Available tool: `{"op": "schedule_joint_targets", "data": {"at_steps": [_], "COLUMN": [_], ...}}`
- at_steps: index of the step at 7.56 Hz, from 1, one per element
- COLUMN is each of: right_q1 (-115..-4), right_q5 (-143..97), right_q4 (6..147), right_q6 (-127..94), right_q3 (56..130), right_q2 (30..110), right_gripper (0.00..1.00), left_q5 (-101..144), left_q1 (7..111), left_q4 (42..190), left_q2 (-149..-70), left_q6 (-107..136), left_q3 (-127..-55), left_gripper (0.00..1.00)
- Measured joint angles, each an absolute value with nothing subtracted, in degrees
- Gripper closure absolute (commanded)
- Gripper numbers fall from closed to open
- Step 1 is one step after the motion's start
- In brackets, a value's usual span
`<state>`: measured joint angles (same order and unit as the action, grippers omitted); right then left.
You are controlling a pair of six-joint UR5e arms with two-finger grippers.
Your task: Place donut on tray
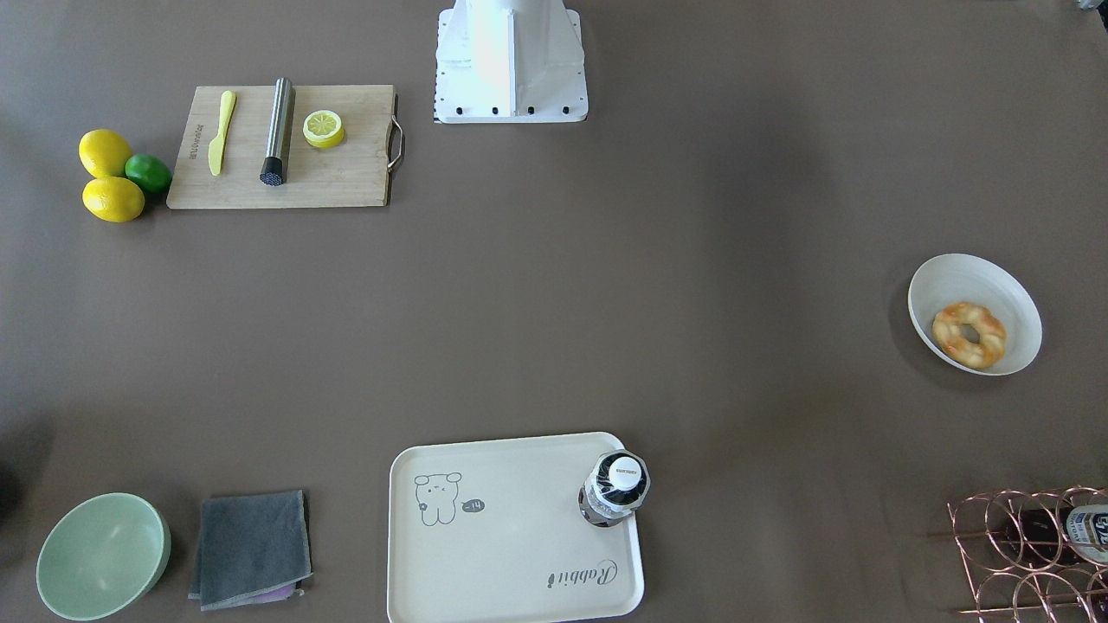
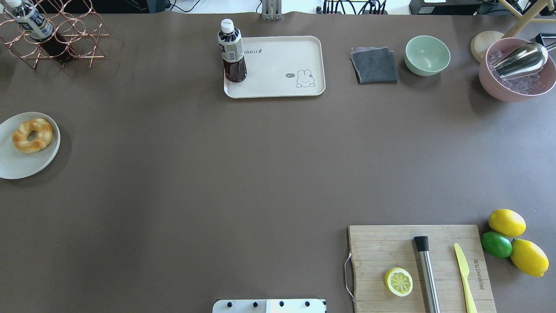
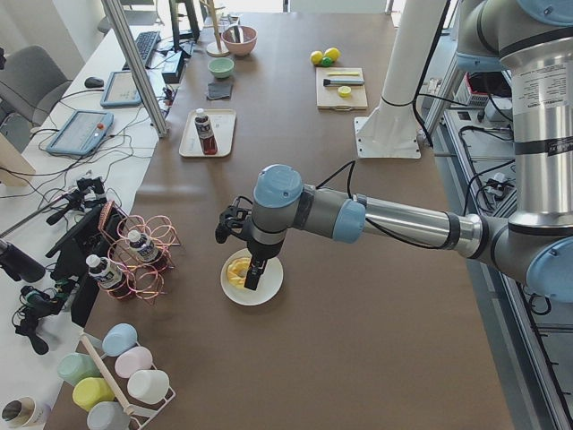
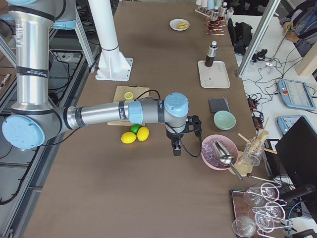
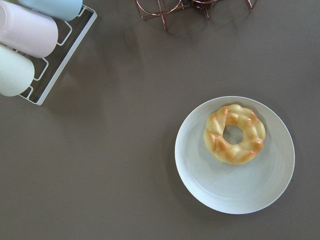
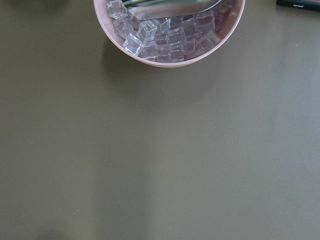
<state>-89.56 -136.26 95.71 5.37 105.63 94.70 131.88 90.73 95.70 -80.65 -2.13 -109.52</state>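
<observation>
Left fingers (image 3: 256,271) above the donut (image 3: 236,271)

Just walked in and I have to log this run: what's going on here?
The donut lies untouched in a white bowl. The left gripper hangs above it; whether it is open cannot be told. The tray, farther along the table, holds only a bottle. The right gripper hangs near a pink bowl of ice, far from the donut.
</observation>
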Motion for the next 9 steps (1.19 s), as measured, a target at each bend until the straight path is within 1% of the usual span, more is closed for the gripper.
{"op": "schedule_joint_targets", "data": {"at_steps": [7,9], "right_q1": [-89.5,-89.5], "right_q5": [-135.9,-136.0], "right_q4": [95.7,94.5], "right_q6": [5.4,5.4], "right_q3": [104.9,103.6], "right_q2": [94.6,94.1], "right_gripper": [0.00,0.00], "left_q5": [131.8,131.8], "left_q1": [90.1,89.7], "left_q4": [95.7,95.8], "left_q2": [-79.5,-79.2], "left_q6": [-2.3,-2.1], "left_q3": [-109.3,-108.1], "left_gripper": [0.03,0.03]}}
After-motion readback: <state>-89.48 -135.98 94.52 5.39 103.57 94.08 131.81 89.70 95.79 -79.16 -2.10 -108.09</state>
